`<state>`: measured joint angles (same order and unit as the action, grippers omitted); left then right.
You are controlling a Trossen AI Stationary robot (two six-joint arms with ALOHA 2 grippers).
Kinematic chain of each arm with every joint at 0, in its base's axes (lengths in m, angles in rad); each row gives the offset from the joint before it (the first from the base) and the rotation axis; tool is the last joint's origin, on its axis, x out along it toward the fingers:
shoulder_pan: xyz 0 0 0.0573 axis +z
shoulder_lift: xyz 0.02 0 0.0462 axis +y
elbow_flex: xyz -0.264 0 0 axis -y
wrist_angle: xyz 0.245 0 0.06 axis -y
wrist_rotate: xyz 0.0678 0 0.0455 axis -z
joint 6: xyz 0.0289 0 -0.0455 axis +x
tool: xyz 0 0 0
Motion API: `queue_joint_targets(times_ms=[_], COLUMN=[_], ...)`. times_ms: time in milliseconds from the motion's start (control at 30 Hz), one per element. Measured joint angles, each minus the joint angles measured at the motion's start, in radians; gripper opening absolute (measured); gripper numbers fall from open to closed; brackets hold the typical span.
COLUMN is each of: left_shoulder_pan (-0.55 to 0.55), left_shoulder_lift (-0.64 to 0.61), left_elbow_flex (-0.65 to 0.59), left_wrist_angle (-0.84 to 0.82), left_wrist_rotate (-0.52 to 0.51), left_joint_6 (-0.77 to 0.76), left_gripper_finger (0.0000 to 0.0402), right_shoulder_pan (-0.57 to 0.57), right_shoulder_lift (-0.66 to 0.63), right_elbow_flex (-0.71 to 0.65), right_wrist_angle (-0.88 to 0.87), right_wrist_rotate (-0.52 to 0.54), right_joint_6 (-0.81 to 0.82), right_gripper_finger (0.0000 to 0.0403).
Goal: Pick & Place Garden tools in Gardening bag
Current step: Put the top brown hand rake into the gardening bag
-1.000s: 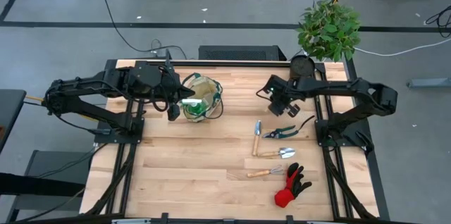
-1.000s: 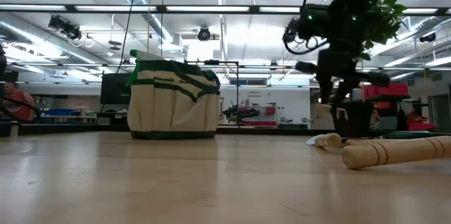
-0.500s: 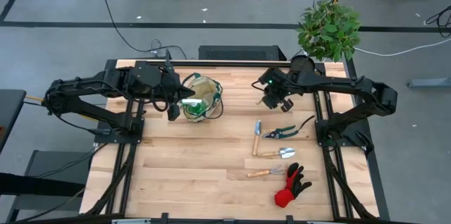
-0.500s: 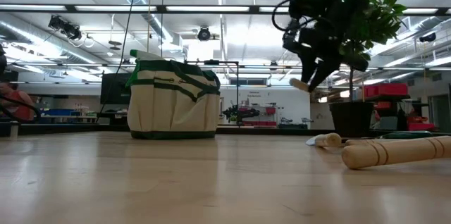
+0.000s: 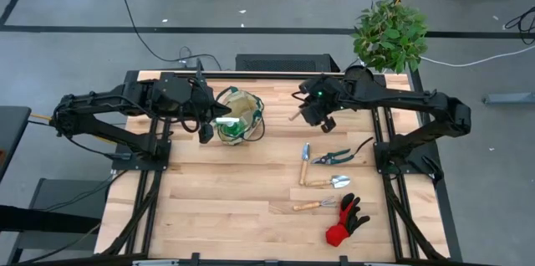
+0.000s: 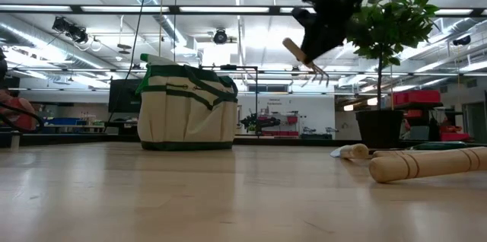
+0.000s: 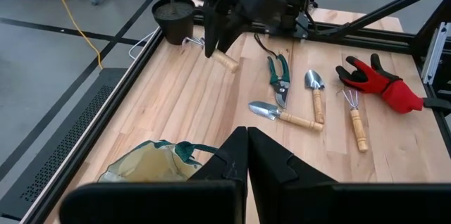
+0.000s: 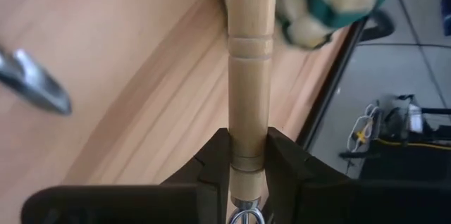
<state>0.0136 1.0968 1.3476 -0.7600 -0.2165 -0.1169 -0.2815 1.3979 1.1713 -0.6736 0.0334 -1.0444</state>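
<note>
You've got the gardening bag left of centre on the table; shears, 3 hand tools and glove lie right

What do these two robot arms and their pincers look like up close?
Both arms are matte black, built of slim jointed segments on black frame mounts at the table's sides. The left gripper and right gripper each end in two blocky dark fingers. A small green light glows on the right arm, and thin black cables run along the links.
</note>
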Motion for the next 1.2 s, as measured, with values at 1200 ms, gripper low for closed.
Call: queue_joint_targets(times_ms=[1200], left_shoulder_pan=[0.0], left_shoulder_lift=[0.0], left_elbow_flex=[0.0], left_wrist_angle=[0.002], left_wrist_rotate=[0.011], left_joint_6=[-0.002], left_gripper_finger=[0.0016], right_shoulder_pan=[0.146], right_shoulder_lift=[-0.159], right_elbow_flex=[0.063], right_wrist_angle=[0.174], right_wrist_rotate=[0.011], right_joint_6=[0.638], right_gripper_finger=[0.0065])
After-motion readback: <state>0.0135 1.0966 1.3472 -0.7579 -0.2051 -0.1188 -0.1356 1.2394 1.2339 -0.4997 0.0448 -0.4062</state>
